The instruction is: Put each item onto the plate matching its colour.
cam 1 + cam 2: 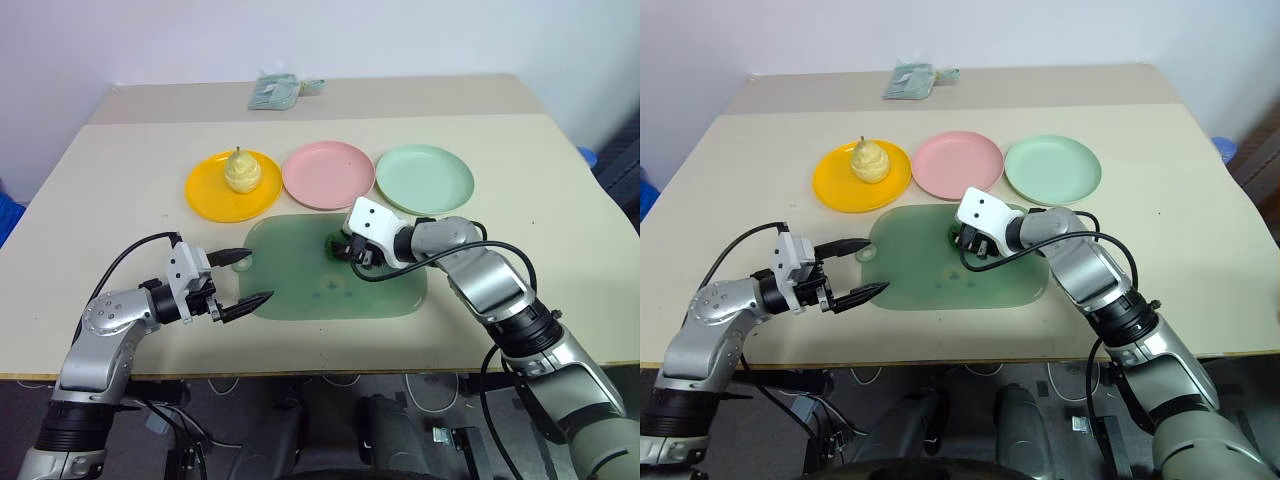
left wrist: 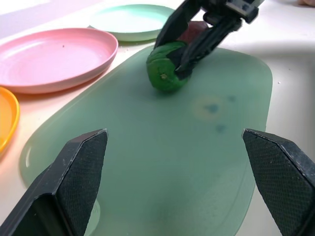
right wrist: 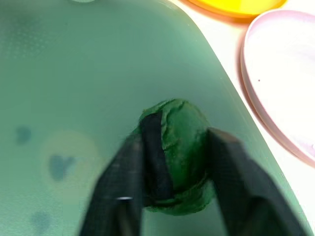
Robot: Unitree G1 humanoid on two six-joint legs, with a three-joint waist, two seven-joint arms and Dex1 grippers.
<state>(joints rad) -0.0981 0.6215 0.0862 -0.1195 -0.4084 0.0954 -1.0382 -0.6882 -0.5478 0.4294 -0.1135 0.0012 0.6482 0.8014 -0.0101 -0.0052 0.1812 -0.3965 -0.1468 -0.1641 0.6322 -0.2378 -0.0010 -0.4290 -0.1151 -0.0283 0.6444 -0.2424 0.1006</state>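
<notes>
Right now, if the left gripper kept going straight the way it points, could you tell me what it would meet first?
Probably the green ball, clamped in the right gripper, on the green mat. The open left gripper points across bare mat toward it, though depth is hard to judge.

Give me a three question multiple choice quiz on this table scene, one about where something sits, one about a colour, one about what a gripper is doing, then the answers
1. Where is the pear?
A. on the yellow-orange plate
B. on the pink plate
C. on the green mat

2. What colour is the plate between the other two?
A. blue
B. white
C. pink

3. What is the right gripper doing?
A. hanging open above the mint green plate
B. shut on the green ball
C. holding the pear

Answers: 1 A, the pear stands on the yellow-orange plate. 2 C, the pink plate lies between the yellow-orange one and the mint green plate. 3 B, its two fingers press the green ball's sides over the green mat.
</notes>
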